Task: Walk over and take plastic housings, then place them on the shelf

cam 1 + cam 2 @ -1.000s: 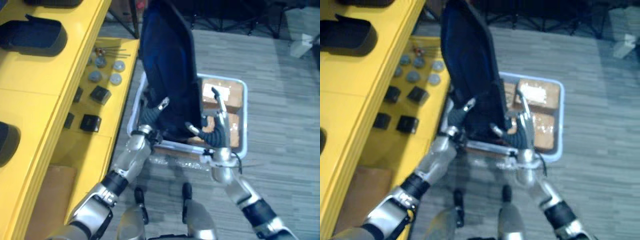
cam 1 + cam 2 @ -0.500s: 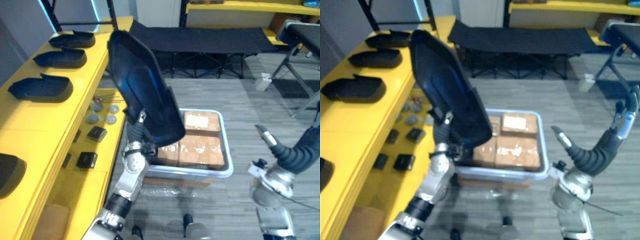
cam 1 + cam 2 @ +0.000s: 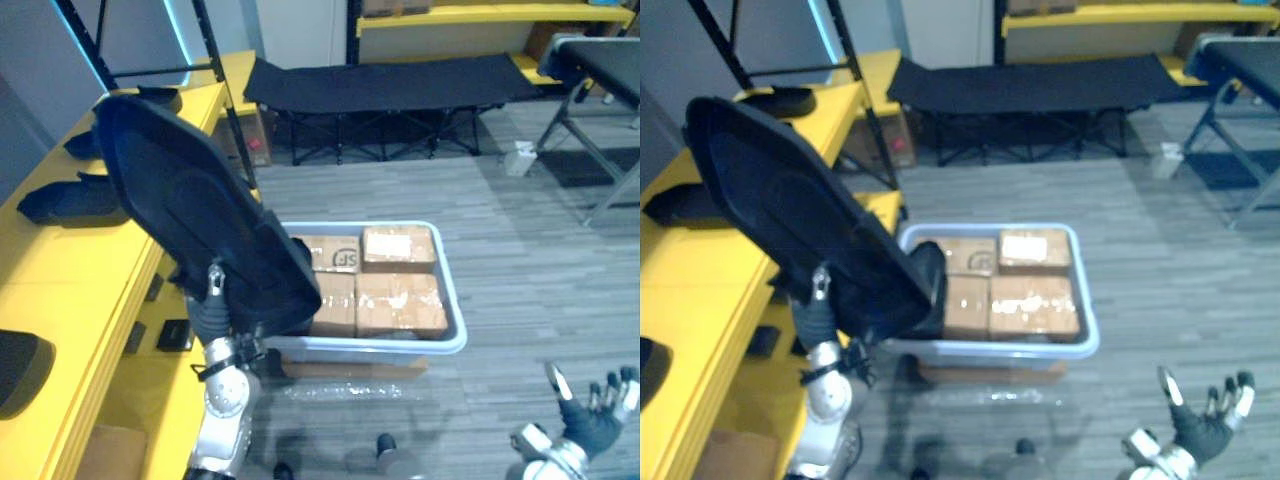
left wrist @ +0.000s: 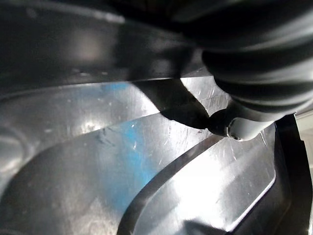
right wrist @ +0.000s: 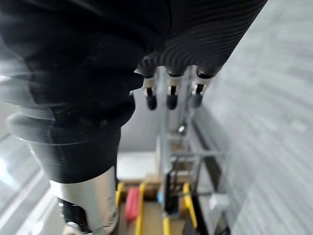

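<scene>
A large black plastic housing [image 3: 200, 230] stands tilted over the edge of the yellow shelf [image 3: 70, 270], beside the grey bin. My left hand [image 3: 213, 305] is shut on its lower edge from below. In the left wrist view the thumb [image 4: 234, 125] presses on the housing's glossy inner face [image 4: 146, 161]. My right hand [image 3: 592, 415] hangs low at the right over the floor, open with fingers spread and holding nothing; its straight fingers [image 5: 168, 93] show in the right wrist view.
More black housings [image 3: 55, 200] [image 3: 18, 368] lie on the yellow shelf top. A small black block [image 3: 175, 335] sits on the lower yellow level. The grey bin [image 3: 455, 335] holds cardboard boxes [image 3: 400, 300]. A black folding cot [image 3: 390, 80] stands behind.
My right hand moved away from the housing to the right. The left hand alone swung the housing leftward from above the bin toward the shelf. The camera view also shifted.
</scene>
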You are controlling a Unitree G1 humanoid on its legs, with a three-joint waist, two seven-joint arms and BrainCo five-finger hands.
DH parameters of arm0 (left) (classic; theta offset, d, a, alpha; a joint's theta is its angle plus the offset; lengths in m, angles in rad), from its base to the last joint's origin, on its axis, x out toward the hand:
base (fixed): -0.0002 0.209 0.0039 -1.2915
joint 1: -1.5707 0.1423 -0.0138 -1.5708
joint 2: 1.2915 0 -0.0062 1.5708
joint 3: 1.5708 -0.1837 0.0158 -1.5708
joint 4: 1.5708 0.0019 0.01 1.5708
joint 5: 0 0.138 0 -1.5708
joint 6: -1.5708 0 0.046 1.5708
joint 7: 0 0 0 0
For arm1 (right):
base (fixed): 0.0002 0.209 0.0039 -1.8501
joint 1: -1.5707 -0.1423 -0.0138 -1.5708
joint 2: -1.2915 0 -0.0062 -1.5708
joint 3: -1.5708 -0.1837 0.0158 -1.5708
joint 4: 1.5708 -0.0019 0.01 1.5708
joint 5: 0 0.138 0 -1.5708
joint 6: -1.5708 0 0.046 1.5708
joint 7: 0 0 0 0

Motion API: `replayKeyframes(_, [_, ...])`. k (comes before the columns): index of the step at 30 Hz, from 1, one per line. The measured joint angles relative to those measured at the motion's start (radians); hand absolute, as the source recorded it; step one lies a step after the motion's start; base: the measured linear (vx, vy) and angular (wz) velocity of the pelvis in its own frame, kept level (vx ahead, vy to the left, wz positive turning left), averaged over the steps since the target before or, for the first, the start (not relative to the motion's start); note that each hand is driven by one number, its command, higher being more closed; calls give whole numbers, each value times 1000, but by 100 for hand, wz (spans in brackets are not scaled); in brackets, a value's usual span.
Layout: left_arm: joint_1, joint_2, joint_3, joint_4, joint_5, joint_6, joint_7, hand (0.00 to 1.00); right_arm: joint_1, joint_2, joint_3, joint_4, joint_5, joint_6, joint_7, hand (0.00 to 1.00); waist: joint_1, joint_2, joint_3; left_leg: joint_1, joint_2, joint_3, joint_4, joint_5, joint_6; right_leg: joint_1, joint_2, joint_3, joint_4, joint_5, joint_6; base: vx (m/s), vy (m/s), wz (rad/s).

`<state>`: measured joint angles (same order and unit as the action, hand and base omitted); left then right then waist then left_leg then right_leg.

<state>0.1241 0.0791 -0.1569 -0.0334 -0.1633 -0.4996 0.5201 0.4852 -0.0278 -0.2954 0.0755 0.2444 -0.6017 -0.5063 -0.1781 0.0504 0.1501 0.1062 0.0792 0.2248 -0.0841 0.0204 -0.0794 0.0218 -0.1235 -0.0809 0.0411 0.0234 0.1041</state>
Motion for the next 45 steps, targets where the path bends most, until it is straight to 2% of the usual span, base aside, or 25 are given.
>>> replayKeyframes(2, [63, -2, 24, -67, -31, -2, -36, 100, 20, 11, -9, 2, -3, -17, 35, 0, 1, 2, -1, 0, 2, -1, 0, 0, 0, 0, 1, -2, 1, -2, 0, 0, 0, 0])
replayKeyframes(5, [102, -1, 90, -94, -36, -26, -28, 100, 33, 16, -8, -9, -6, -33, 85, 0, 5, 2, -1, 8, 1, -14, 0, 0, 0, 16, -2, -10, 4, -15, 7, -6, 3, 14])
replayKeyframes(7, [116, 0, 138, -104, -34, -32, -4, 100, 28, 15, -9, -34, -20, -46, 120, 0, 13, 3, 0, 16, -4, -33, 0, -1, 0, 29, -9, -32, 16, -28, 6, -5, 3, 30])
replayKeyframes(11, [118, 0, 227, -184, 8, -44, 105, 100, -53, -4, 20, -123, -30, -56, 174, 0, 52, 11, -3, -18, -25, -124, 0, 2, 3, 43, -35, -119, 33, -62, 18, -5, 10, 63])
replayKeyframes(14, [135, 0, 323, -271, 67, -36, 170, 100, -177, -69, 116, -186, -30, -43, 195, 0, 108, 20, -6, -55, -42, -207, 5, 23, 11, 52, -55, -201, 46, -72, 25, 41, 13, 92])
replayKeyframes(15, [160, -4, 372, -313, 96, -18, 185, 100, -259, -91, 171, -185, -24, -13, 213, 0, 141, 21, -6, -73, -50, -247, 9, 35, 10, 58, -63, -246, 56, -76, 26, 51, -3, 75])
replayKeyframes(16, [172, -9, 392, -326, 107, -11, 184, 100, -293, -98, 190, -180, -22, -1, 225, 0, 149, 20, -2, -74, -55, -266, 11, 40, 11, 69, -67, -263, 55, -79, 27, 88, -10, 87])
replayKeyframes(19, [252, -26, 466, -375, 146, 30, 169, 100, -432, -118, 310, -135, -24, 56, 256, 0, 219, 13, 8, -73, -66, -336, 18, 42, 11, 118, -76, -337, 48, -91, 30, 84, -19, 72])
replayKeyframes(21, [292, -64, 506, -394, 146, 33, 141, 100, -479, -118, 375, -119, -25, 86, 272, 0, 258, 3, 14, -72, -74, -368, 22, 42, 11, 147, -79, -368, 39, -91, 30, 50, -15, 62])
replayKeyframes(24, [337, -101, 562, -409, 124, 34, 101, 100, -531, -119, 449, -100, -95, 137, 312, 0, 306, -28, 33, -72, -87, -413, 26, 42, 11, 178, -83, -389, 35, -91, 29, 19, -1, 42])
replayKeyframes(29, [338, -105, 591, -411, 82, 37, 21, 100, -532, -142, 452, -105, -100, 200, 357, 0, 307, -81, 51, -89, -116, -446, 27, 34, 24, 187, -102, -391, 38, -102, 14, -29, 19, 22])
replayKeyframes(31, [322, -105, 591, -411, 80, 49, -2, 100, -511, -146, 436, -107, -100, 219, 374, 0, 298, -92, 49, -98, -126, -459, 25, 37, 28, 186, -106, -388, 39, -124, -12, -31, 16, 24])
replayKeyframes(33, [297, -105, 592, -411, 77, 52, -6, 100, -483, -148, 415, -108, -100, 232, 399, 0, 297, -101, 47, -107, -130, -460, 27, 40, 29, 175, -109, -385, 46, -138, -12, -11, 0, 14])
replayKeyframes(37, [302, -106, 601, -410, 47, 62, 10, 100, -447, -151, 388, -108, -87, 232, 464, 0, 282, -107, 52, -119, -126, -459, 65, 34, 23, 169, -103, -379, 74, -131, -1, 12, -6, 1])
replayKeyframes(39, [311, -107, 606, -405, 16, 67, 8, 100, -443, -158, 377, -108, -78, 227, 489, 0, 277, -110, 54, -140, -123, -454, 110, 5, 21, 169, -97, -373, 77, -131, -2, -16, -14, -5])
replayKeyframes(41, [307, -117, 605, -370, -16, 67, 0, 100, -414, -160, 344, -109, -39, 214, 517, 0, 271, -104, 62, -208, -109, -402, 243, -67, 34, 181, -82, -386, 75, -131, -2, -28, -1, 13])
replayKeyframes(43, [306, -130, 602, -343, -30, 68, -24, 100, -371, -160, 314, -109, -23, 211, 528, 0, 265, -102, 68, -243, -89, -350, 326, -86, 31, 207, -70, -402, 74, -131, -2, -36, 19, 50])
replayKeyframes(45, [311, -130, 587, -332, -50, 68, -38, 100, -341, -161, 293, -111, -23, 204, 530, 0, 269, -113, 74, -245, -96, -354, 335, -90, 31, 223, -71, -412, 83, -143, -11, -37, 42, 49])
